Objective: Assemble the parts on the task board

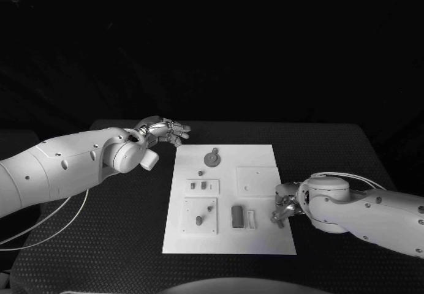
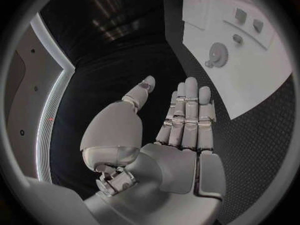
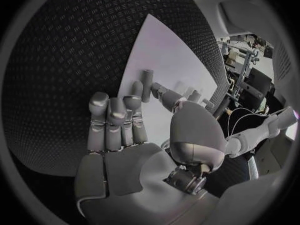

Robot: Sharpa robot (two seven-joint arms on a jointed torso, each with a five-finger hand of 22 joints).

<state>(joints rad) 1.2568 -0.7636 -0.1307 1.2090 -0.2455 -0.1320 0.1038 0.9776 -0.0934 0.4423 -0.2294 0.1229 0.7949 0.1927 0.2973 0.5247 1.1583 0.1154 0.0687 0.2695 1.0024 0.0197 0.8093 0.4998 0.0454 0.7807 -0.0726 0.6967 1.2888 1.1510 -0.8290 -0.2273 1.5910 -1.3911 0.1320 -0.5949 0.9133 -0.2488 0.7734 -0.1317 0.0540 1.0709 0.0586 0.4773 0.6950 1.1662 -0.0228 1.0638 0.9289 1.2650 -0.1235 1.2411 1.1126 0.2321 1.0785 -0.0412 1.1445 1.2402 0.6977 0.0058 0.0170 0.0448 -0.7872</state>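
Black, finely textured table [image 1: 106,245] carries everything; it is the largest thing in the scene. Two white robot arms reach over it, the left arm [image 1: 62,168] from the left and the right arm [image 1: 371,211] from the right.

One white rectangular task board [image 1: 265,245] lies flat in the middle of the table, its long sides running from near to far. It bears three shallow raised plates: one at the near left, one small one just beyond it, and one plain square one on the right half.

The left hand [image 1: 163,130], silver and many-fingered, hovers over the table just off the board's far left corner; the left wrist view shows its fingers [image 2: 187,112] straight and side by side, the thumb apart, with nothing in it, so it is released. The right hand [image 1: 284,205] sits at the board's right edge, near the near end, with fingertips [image 3: 145,80] reaching onto the white surface; whether it grips anything I cannot tell.

Of the small grey parts I count seven clearly: one round geared disc [image 1: 212,158] at the far middle, one dark upright block [image 1: 237,216] near the right hand, two little pegs [image 1: 198,184] on the small plate, one more just beyond it, and two pegs on the near left plate.
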